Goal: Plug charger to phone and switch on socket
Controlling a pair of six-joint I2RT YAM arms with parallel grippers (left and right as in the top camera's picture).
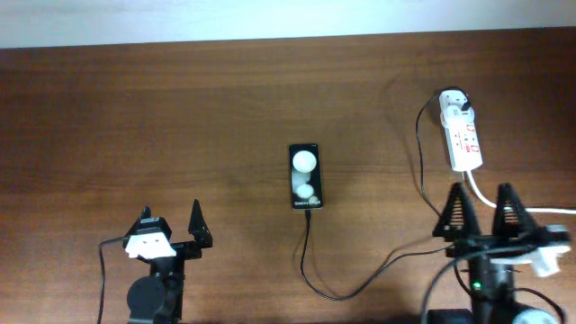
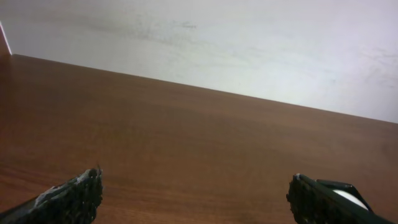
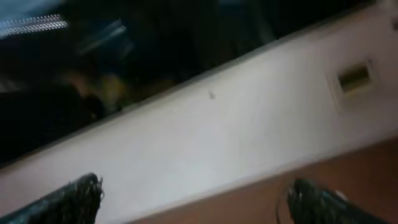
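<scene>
Overhead view: nearest the robot, the left hand (image 1: pixel 171 219) and the right hand (image 1: pixel 481 196) hover over the brown table (image 1: pixel 135 108), each with its fingers spread apart and holding nothing. Between them the charger (image 1: pixel 304 252) cable loops across the wood; its black tip touches the near edge of the phone (image 1: pixel 305 176), which lies flat and face up at the table's middle. The cable runs on past the right hand to a white adapter (image 1: pixel 454 101) at the far end of the socket (image 1: pixel 465 139), far right. Whether its switch is on, I cannot tell
</scene>
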